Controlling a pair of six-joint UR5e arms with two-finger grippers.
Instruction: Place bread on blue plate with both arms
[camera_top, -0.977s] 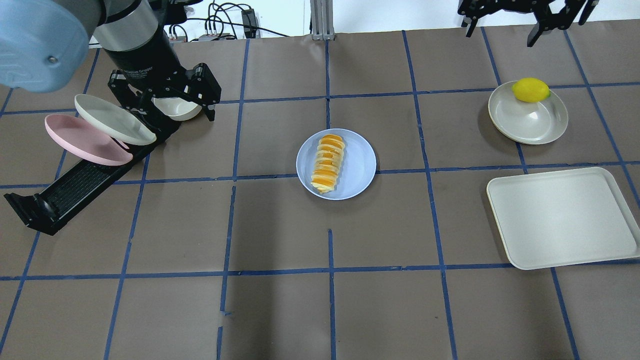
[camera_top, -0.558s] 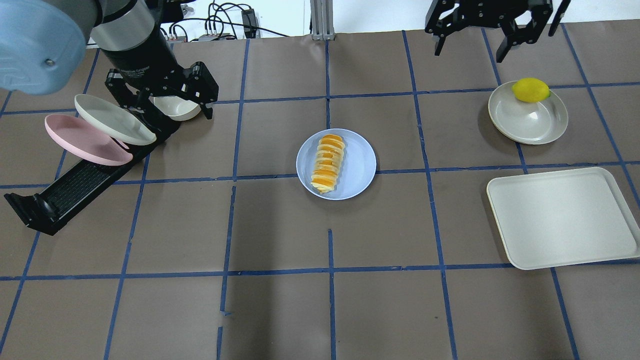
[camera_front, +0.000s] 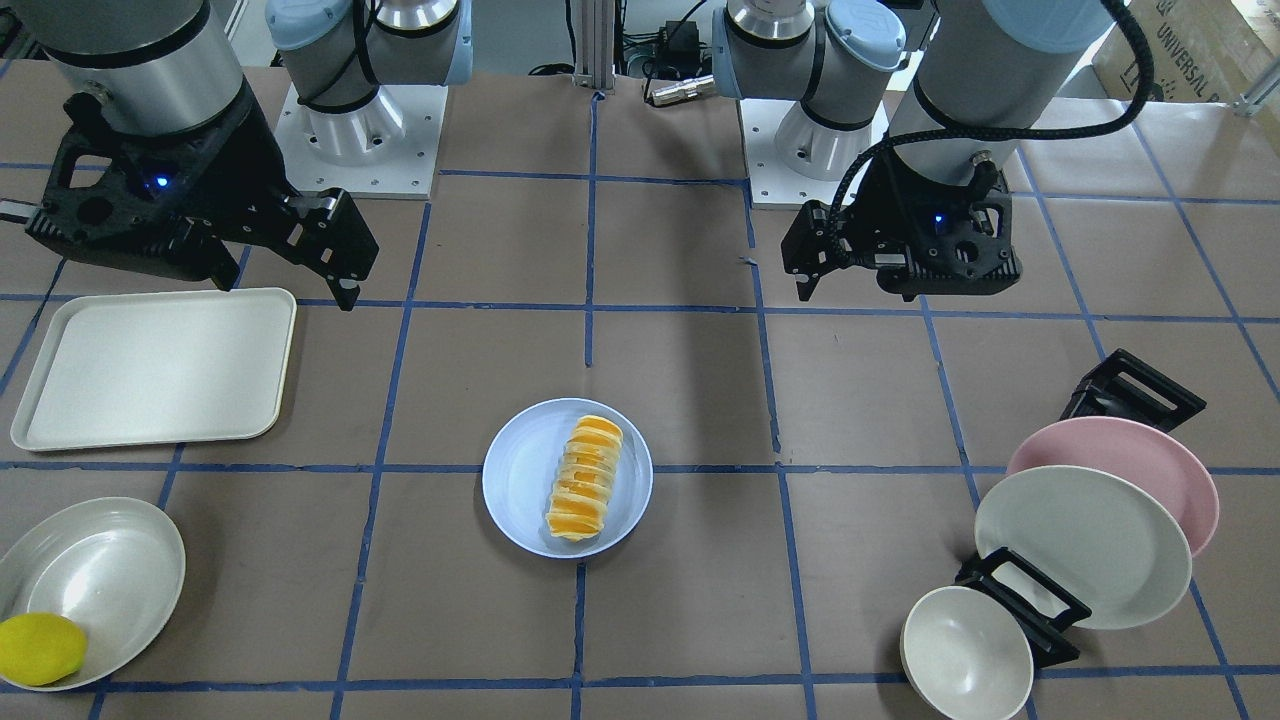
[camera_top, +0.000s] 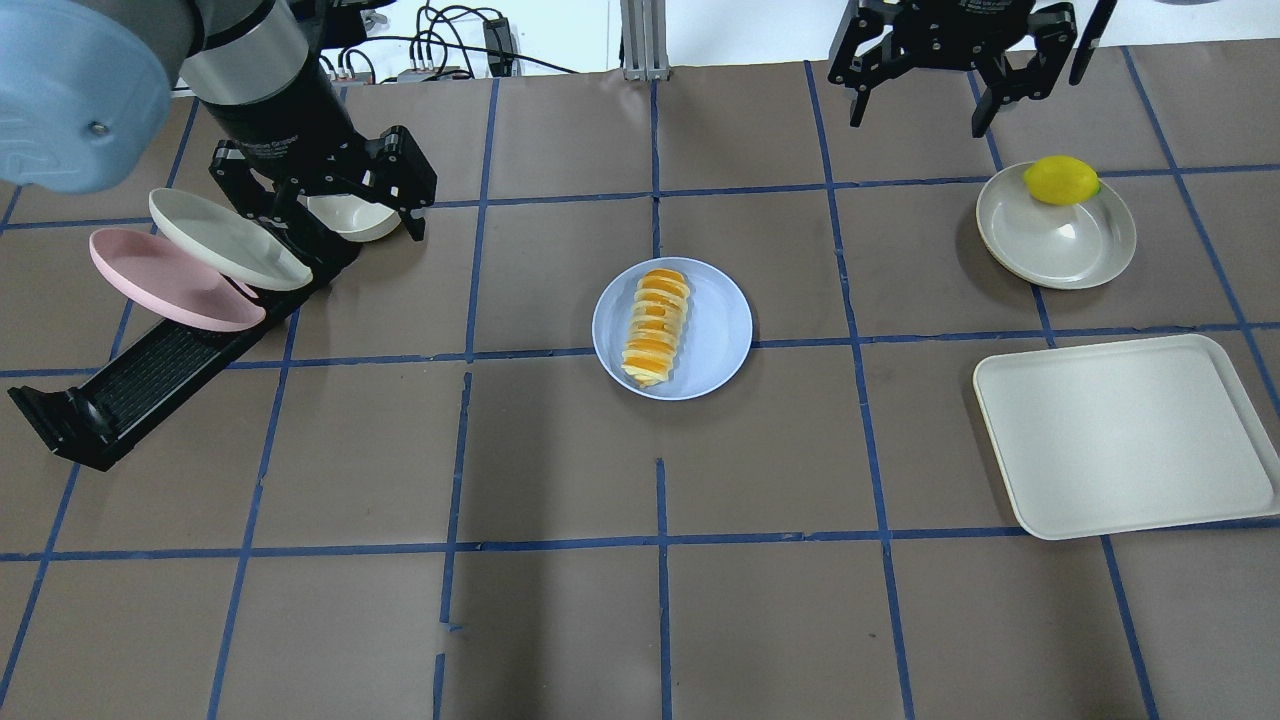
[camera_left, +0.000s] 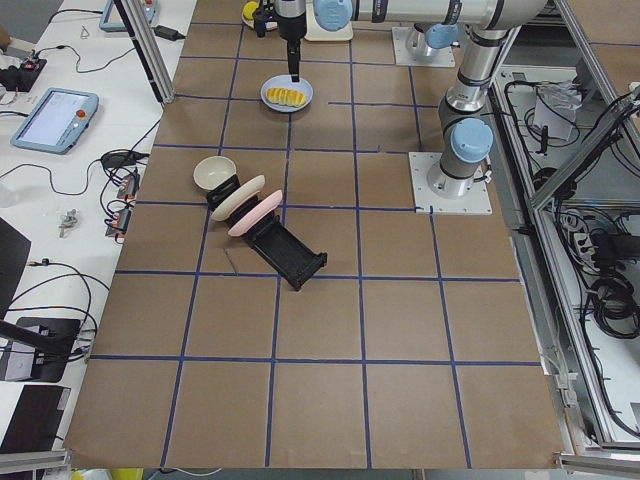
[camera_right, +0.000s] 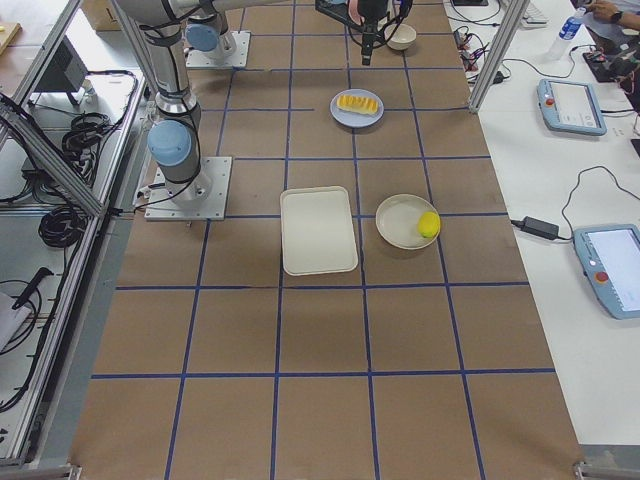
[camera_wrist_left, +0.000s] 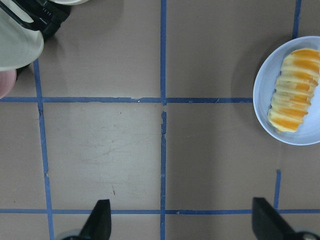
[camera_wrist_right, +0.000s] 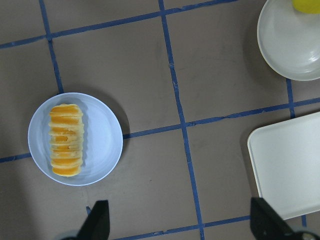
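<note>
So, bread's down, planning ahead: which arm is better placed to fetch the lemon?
Right, probably: the right gripper, open, hangs near the lemon; the left gripper is far off by the rack.

Left wrist: blue plate (camera_wrist_left: 262, 95) clipped at right edge, cream plate (camera_wrist_left: 17, 47) clipped upper left. Right wrist: lemon (camera_wrist_right: 306, 5) clipped at top, tray (camera_wrist_right: 285, 170) at right edge. Overhead: right gripper (camera_top: 917, 115) cut by top edge; left gripper (camera_top: 335, 215) hides part of small bowl (camera_top: 365, 225).

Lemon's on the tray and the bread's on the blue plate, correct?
Not the lemon. The overhead view shows it in the round cream dish, against its rim, not on the tray next to it. The rest holds: the bread lies on the blue plate.
</note>
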